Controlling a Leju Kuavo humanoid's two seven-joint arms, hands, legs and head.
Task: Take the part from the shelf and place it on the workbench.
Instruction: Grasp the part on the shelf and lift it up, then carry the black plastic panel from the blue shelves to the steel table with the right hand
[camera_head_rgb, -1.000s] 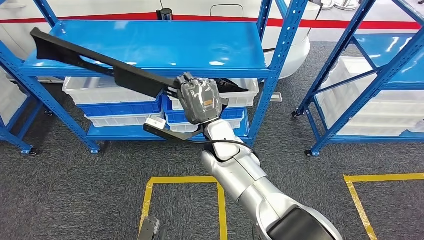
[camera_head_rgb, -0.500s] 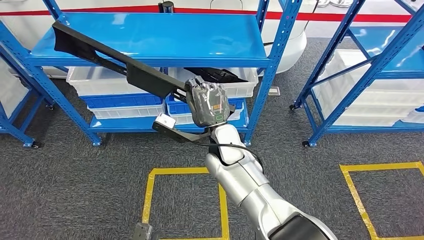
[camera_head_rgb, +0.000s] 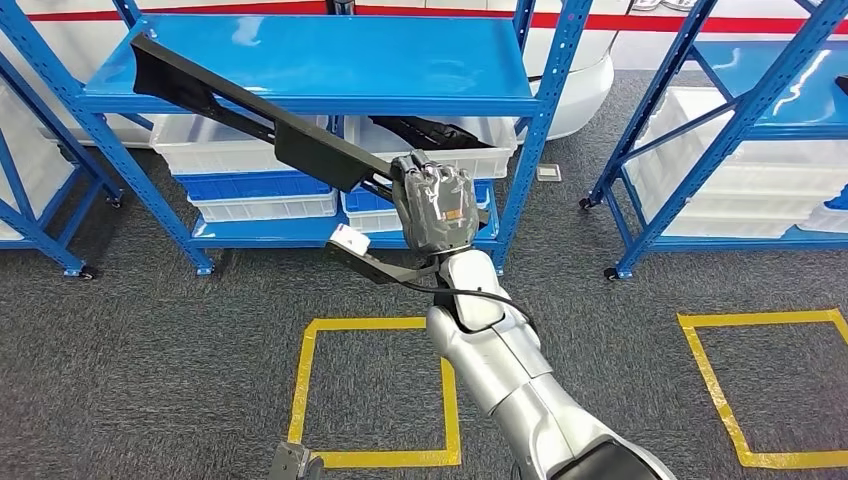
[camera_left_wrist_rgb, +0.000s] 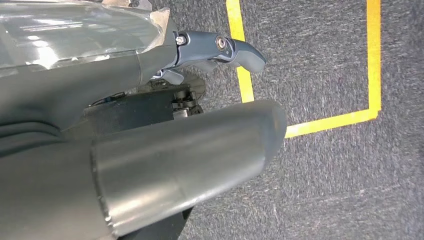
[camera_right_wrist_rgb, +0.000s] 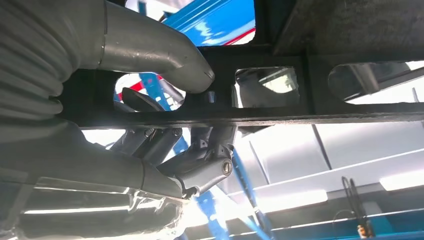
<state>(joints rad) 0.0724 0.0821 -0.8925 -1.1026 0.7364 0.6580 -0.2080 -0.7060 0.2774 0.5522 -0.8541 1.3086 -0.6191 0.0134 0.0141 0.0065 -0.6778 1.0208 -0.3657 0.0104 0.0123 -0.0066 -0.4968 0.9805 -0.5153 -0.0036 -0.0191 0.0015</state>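
Note:
The part (camera_head_rgb: 300, 150) is a long black moulded strip that slants from the blue shelf's (camera_head_rgb: 330, 70) upper board down to my right hand (camera_head_rgb: 435, 200). That hand grips its near end in front of the shelf. The lower black arm with a white piece is my right wrist's camera bracket. The far end lies over the board's left front edge; whether it touches I cannot tell. In the right wrist view the thumb and fingers (camera_right_wrist_rgb: 165, 145) wrap a slotted bar of the part (camera_right_wrist_rgb: 280, 112). My left hand (camera_left_wrist_rgb: 150, 125) hangs low over the carpet and holds nothing.
White and blue bins (camera_head_rgb: 260, 190) fill the shelf's lower level, one holding another black part (camera_head_rgb: 430, 130). A second blue rack (camera_head_rgb: 740, 130) with white bins stands at the right. Yellow tape squares (camera_head_rgb: 375, 325) mark the grey carpet before me.
The whole picture has shifted, showing more of the floor and the yellow square, so the camera has moved. My right hand still grips the part in the same way.

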